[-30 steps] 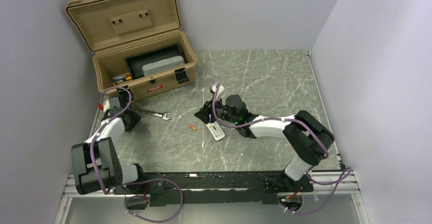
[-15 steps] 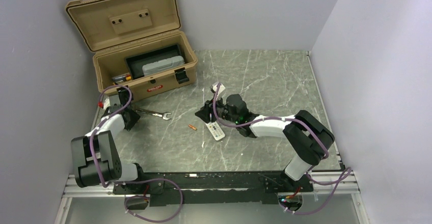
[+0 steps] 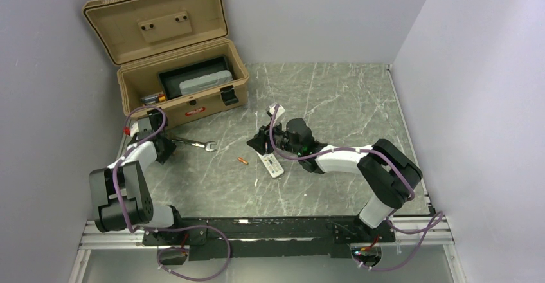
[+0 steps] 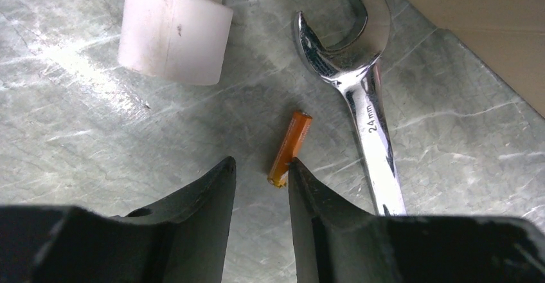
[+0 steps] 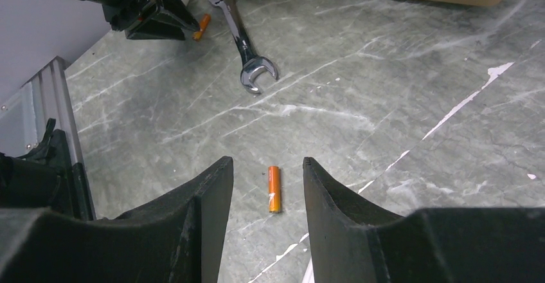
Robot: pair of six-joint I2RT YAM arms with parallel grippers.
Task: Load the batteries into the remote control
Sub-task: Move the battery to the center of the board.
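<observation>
Beside left pincer (image 4: 260, 164) | battery (image 4: 290, 146) | wrench (image 4: 368, 121) stamped 24 mm

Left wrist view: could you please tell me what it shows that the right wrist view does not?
Only the left wrist view shows the size stamp on the wrench. Only the right wrist view shows a second battery lying in front of the open right gripper. Both show the wrench and the battery by the left gripper.
</observation>
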